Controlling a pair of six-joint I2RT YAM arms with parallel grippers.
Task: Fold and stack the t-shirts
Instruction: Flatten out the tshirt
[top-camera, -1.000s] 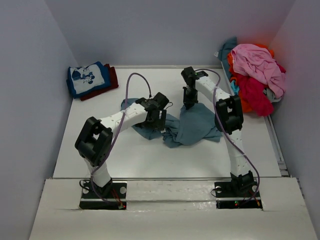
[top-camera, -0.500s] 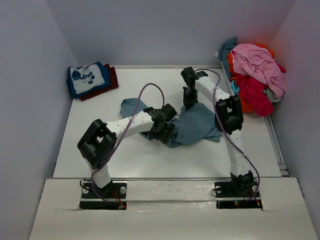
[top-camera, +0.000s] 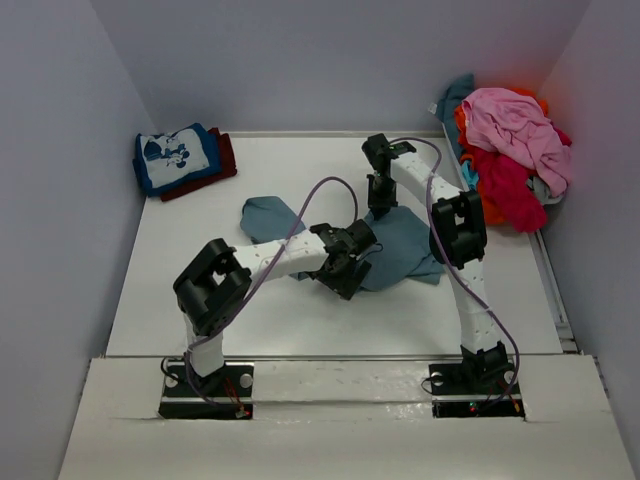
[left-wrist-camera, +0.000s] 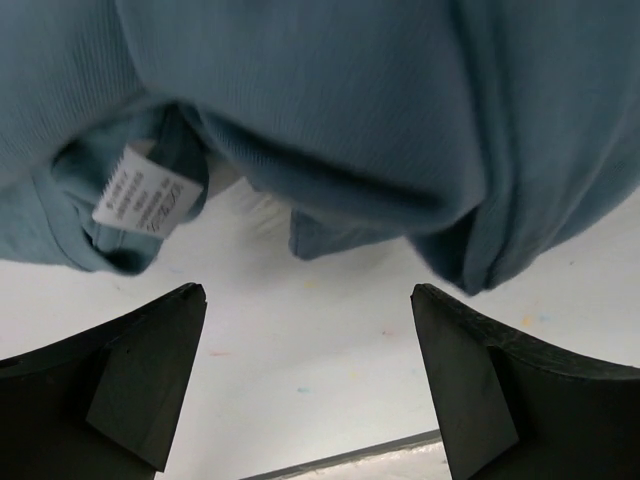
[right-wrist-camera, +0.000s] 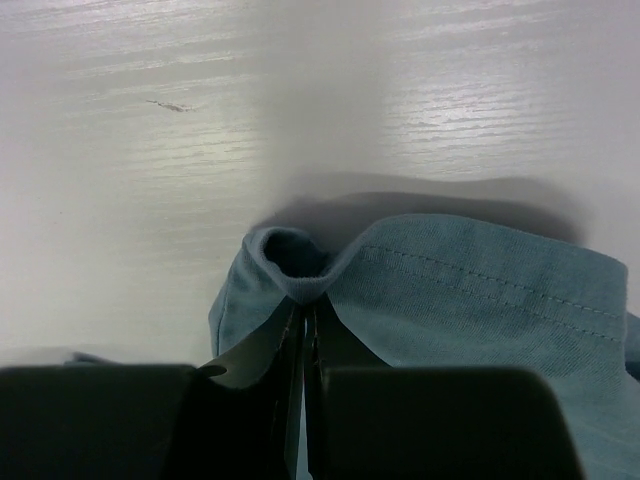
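Folded stack (top-camera: 180, 160): well left of the slate-blue tee (top-camera: 405, 245), towards the far corner. A blue cartoon-print tee lies on top with a dark red one under it; both look finished.

Left hand (top-camera: 345, 272): at the near-left edge of the slate-blue tee. In the wrist view its fingers (left-wrist-camera: 150, 370) are wide apart, low over the bare surface (top-camera: 200, 290), and hold nothing. The cloth bunches just beyond them.

Neck label (left-wrist-camera: 145, 195): white, inside the collar opening on the left of that bunch. It marks the neckline.

Slate-blue tee: crumpled and partly spread in the middle of the surface, with one lobe trailing left behind the left arm.

How it handles: probably light, limp knit that sags and folds on itself and drags if pulled along the surface. It keeps no shape, so it likely needs two corners held and tensioned.

Where to hold: hems, shoulder seams or the collar rim, where the doubled cloth gives a firmer pinch than a single layer.

Right hand (top-camera: 378, 208): at the far edge of the slate-blue tee. Its fingers are pressed together on a small fold of stitched hem (right-wrist-camera: 300, 262).

Loose pile (top-camera: 510, 150): well right of the slate-blue tee, against the wall. Pink, red, orange and teal tees lie tangled there, unfolded.
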